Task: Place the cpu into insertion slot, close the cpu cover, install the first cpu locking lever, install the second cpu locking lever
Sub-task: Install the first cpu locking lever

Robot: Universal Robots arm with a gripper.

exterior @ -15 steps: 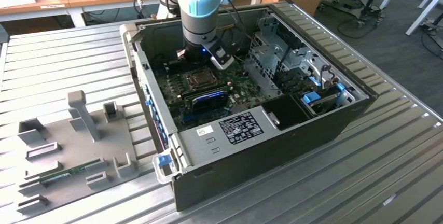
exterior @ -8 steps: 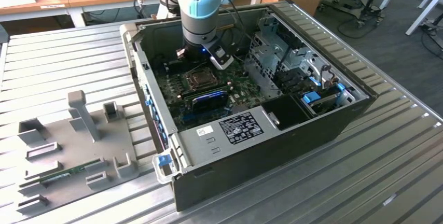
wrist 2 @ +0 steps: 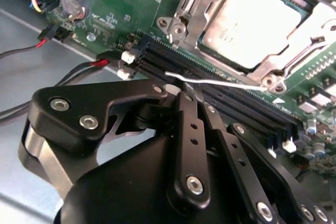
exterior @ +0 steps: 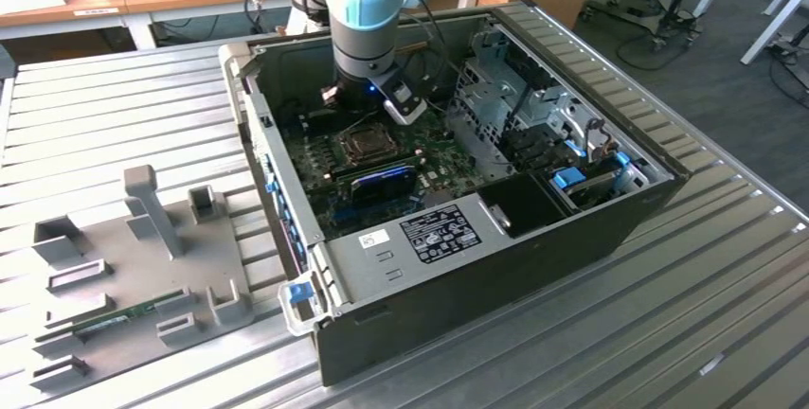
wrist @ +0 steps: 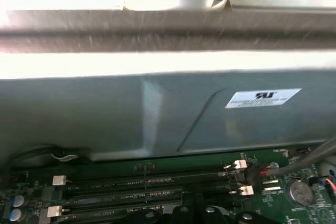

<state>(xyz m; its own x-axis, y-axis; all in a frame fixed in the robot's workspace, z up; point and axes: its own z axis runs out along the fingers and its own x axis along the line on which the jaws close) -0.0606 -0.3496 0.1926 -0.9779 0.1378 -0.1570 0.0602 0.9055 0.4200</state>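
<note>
Silver wire first: the locking lever [wrist 2: 226,83] crosses the second wrist view as 1 thin bright rod. It is hooked at its free end, and its far end sits by a corner of the cpu cover [wrist 2: 294,51]. My gripper [wrist 2: 190,88] sits right at the hooked end. The fingers are pressed together with the wire passing through at the tips, which reads as a pinch on the lever.

The cpu [wrist 2: 251,22] is seated in the insertion slot [exterior: 368,144], pale face up. The cover lies flat over it, its silver frame bordering the chip, which shows through the window. I cannot tell from here whether any lever is latched.

Between my fingers and the socket run the long black memory slots [wrist 2: 231,103], parallel to the lever, with white clips at their ends. The green board [wrist 2: 121,3] surrounds them. The coin battery [wrist 2: 72,4] is off to one side, with red and black leads [wrist 2: 79,69] near it.

The first wrist view shows the same memory slots [wrist: 147,187] and battery [wrist: 297,192], with the grey case wall [wrist: 157,114] rising behind them.

In the exterior view my arm [exterior: 367,11] comes down into the open computer case [exterior: 506,267], wrist just beyond the socket. The case rests on the slatted metal table [exterior: 708,333]. On the exterior view's left, well apart from the case, is a grey fixture tray [exterior: 139,276] with 1 memory stick [exterior: 127,316] lying in it.
</note>
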